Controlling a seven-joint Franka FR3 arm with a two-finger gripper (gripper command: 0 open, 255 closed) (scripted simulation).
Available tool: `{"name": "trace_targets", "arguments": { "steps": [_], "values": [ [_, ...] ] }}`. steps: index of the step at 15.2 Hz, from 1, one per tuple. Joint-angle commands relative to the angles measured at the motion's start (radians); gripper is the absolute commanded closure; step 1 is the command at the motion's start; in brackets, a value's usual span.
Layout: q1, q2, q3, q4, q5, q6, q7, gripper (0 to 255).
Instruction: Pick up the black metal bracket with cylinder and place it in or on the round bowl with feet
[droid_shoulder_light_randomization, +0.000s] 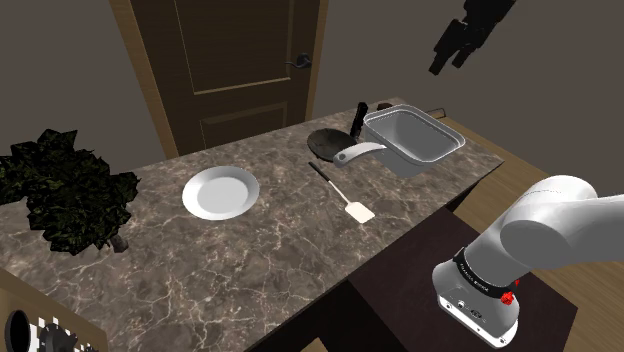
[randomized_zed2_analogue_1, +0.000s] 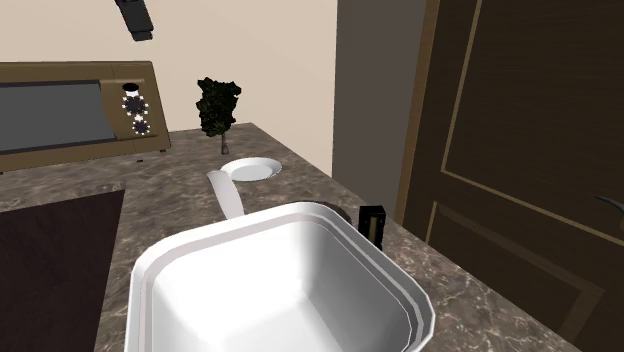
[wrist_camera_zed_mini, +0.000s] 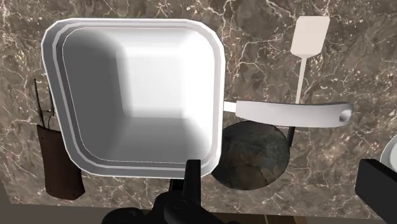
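Approach step, nothing picked yet; gripper (droid_shoulder_light_randomization: 447, 58) hung high over white square tub (droid_shoulder_light_randomization: 412, 140), jaws apart, empty; black bracket (droid_shoulder_light_randomization: 360, 118) stood upright on counter (droid_shoulder_light_randomization: 250, 260) just beside tub corner, behind dark pan (droid_shoulder_light_randomization: 328, 145); we judged next move: descend onto bracket; round white bowl (droid_shoulder_light_randomization: 220, 192) well apart, empty; tub, pan empty too.

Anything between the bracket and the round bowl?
Yes: the dark frying pan lies beside the black bracket, on the line toward the white round bowl. It is low, so a lifted carry should probably clear it.
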Motion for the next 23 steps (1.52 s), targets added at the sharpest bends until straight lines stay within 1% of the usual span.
{"name": "trace_targets", "arguments": {
  "steps": [1, 6, 12, 17, 23],
  "values": [
    [0.0, 0.0, 0.0, 0.0, 0.0, 0.0, 0.0, 0],
    [-0.005, 0.139, -0.042, -0.009, -0.012, 0.139, -0.031, 0],
    [-0.008, 0.333, -0.09, 0.023, -0.011, 0.288, -0.071, 0],
    [-0.007, 0.511, -0.127, 0.086, 0.007, 0.392, -0.112, 0],
    [-0.012, 0.737, -0.161, 0.204, 0.054, 0.483, -0.17, 0]
  ]
}}
